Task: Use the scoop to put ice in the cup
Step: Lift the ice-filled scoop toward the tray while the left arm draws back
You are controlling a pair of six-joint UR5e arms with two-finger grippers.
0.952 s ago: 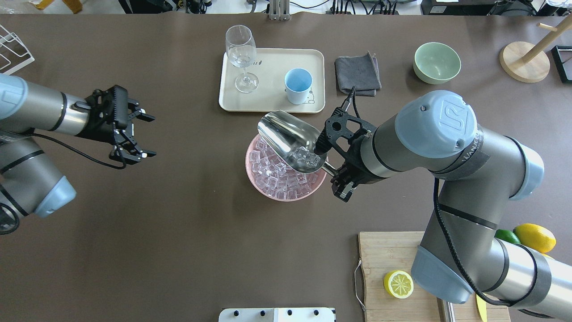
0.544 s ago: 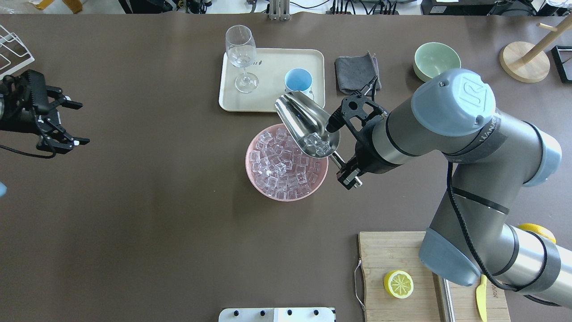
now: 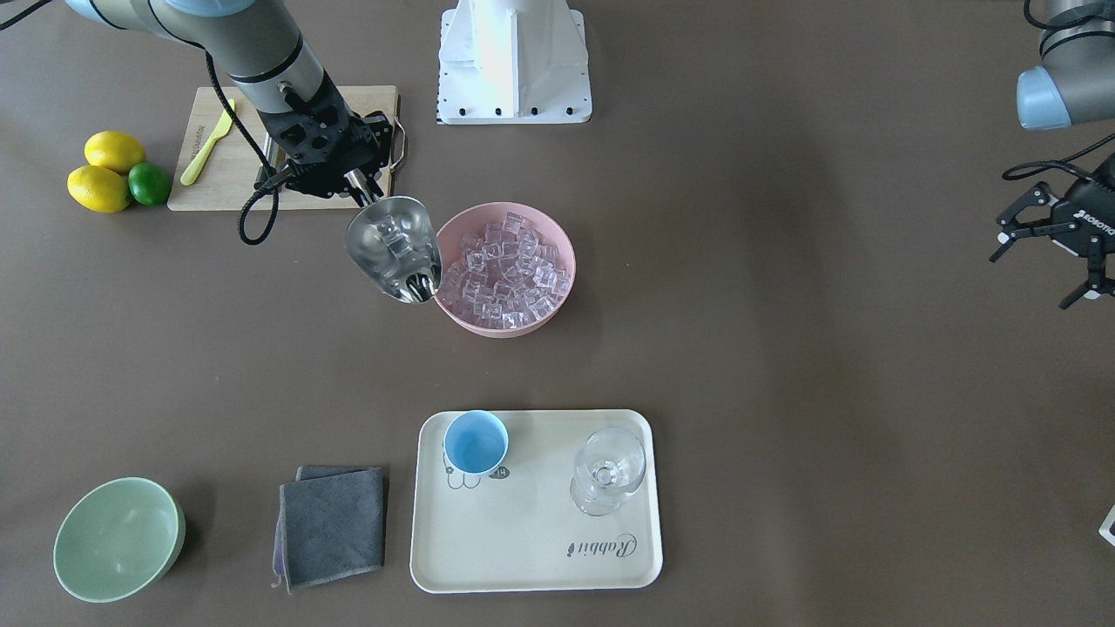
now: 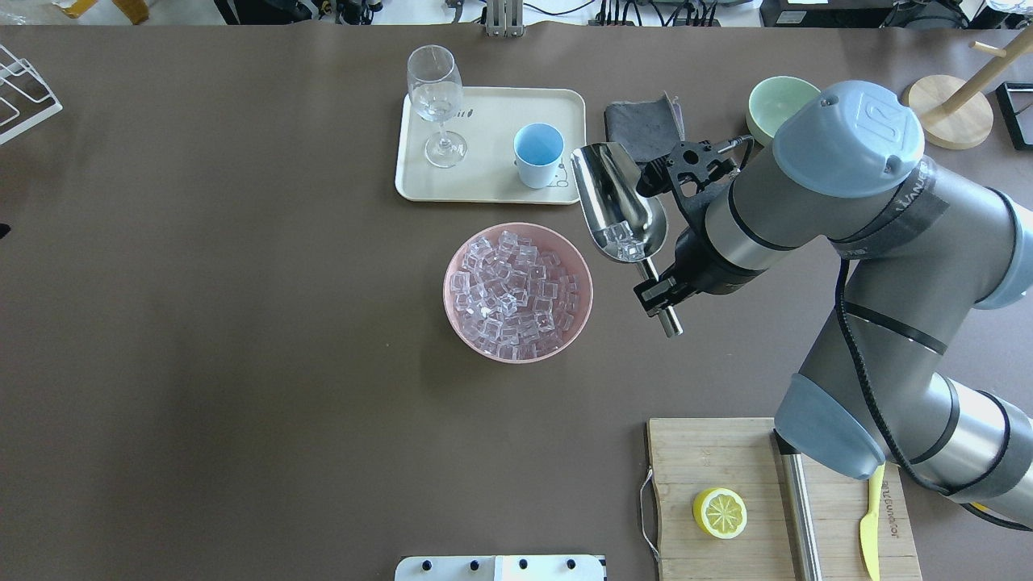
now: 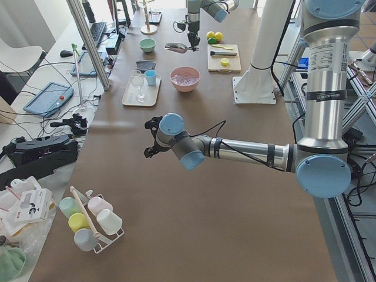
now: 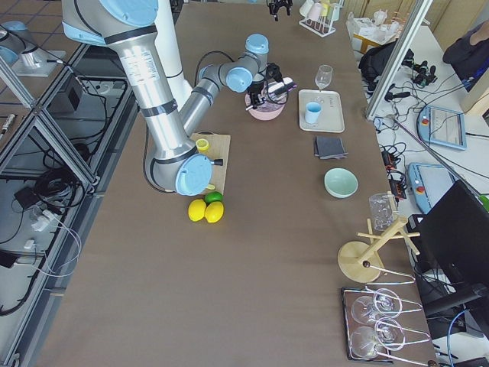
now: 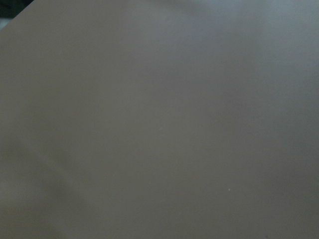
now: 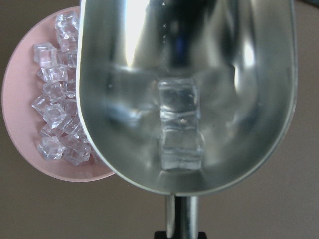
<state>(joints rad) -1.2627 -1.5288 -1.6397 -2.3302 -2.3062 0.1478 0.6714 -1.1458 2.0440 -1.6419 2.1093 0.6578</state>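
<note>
My right gripper is shut on the rod handle of the steel scoop. It holds the scoop in the air, right of the pink bowl. A few ice cubes lie at the back of the trough, clear in the right wrist view. The bowl is full of ice. The light-blue cup stands empty on the cream tray, just left of the scoop's mouth. My left gripper is open and empty, far off at the table's side.
A stemmed glass stands on the tray. A grey cloth and a pale-green bowl lie behind the scoop. A cutting board with a half lemon and a yellow knife is at the near right.
My right arm shifted the scoop with ice from over the bowl a little right and farther away, beside the tray. My left arm drew back out of the overhead view.
</note>
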